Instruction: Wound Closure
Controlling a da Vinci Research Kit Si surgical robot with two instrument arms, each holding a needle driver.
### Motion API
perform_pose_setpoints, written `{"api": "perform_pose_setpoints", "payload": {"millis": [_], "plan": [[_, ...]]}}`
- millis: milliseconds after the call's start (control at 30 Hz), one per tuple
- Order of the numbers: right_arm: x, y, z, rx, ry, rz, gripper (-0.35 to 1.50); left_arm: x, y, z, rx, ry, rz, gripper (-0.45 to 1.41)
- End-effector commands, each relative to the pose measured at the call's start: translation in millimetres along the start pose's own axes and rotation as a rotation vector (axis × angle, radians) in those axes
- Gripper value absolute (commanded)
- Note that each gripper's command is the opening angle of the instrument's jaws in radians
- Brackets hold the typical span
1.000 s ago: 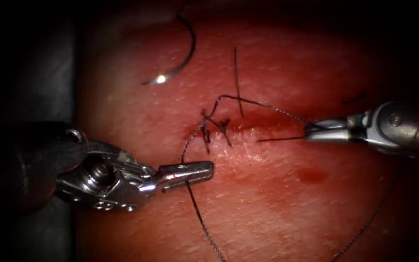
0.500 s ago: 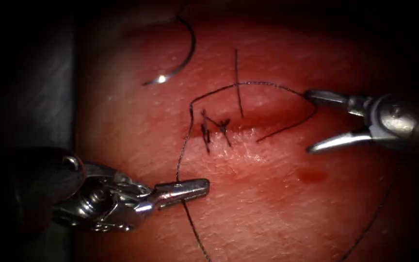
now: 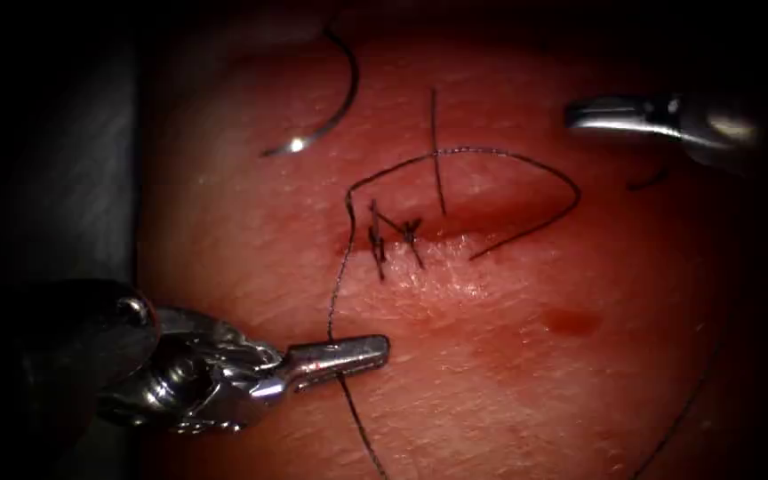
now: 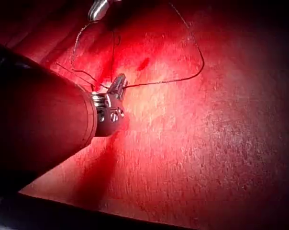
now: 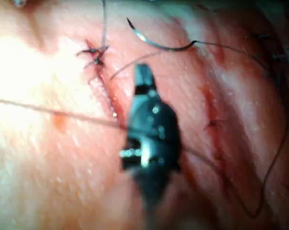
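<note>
The tissue [image 3: 491,373] has a cut [image 3: 482,233] with dark knotted stitches [image 3: 393,233] at its left end. My left tool [image 3: 377,347] lies below the cut, jaws shut on the thread [image 3: 335,293], which rises from there to the stitches. From the stitches a slack loop of thread [image 3: 508,158] arcs over the cut and runs into the tissue at its lower edge. My right tool [image 3: 575,116] hovers above and right of the cut, jaws shut, holding nothing. The curved needle [image 3: 335,107] lies loose on the tissue, upper left, not in it. The right wrist view has the needle [image 5: 159,45] beyond the right tool [image 5: 143,79].
A cut end of thread [image 3: 436,151] stands up from the stitches. More thread [image 3: 677,418] trails off toward the lower right. A small spot of red fluid [image 3: 571,320] sits below the cut. The tissue's left edge [image 3: 140,222] borders a dark surface.
The right tool opened, let go of the thread and withdrew up and to the right, its jaws shut again. The thread fell into a slack loop. The left tool sank slightly, still holding thread.
</note>
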Motion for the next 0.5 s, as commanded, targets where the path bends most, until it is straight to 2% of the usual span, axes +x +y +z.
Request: {"api": "perform_pose_setpoints", "payload": {"millis": [33,167,333,500], "plan": [[-1.1,-1.2,2.7,0.019,-0.007,-0.007,-0.35,-0.4,0.8,0.9,-0.001,0.002,-0.015,-0.45],[-1.4,-2.0,4.0,0.051,0.0,-0.02,-0.35,-1.4,1.1,1.9,-0.003,-0.001,-0.068,-0.45],[-0.5,-2.9,4.6,0.083,0.026,-0.032,-0.35,-3.3,1.9,4.2,-0.025,0.001,-0.136,-0.45],[0.6,-4.0,5.5,0.092,0.044,-0.036,-0.35,-4.1,3.0,6.5,-0.049,0.011,-0.128,-0.45]]}}
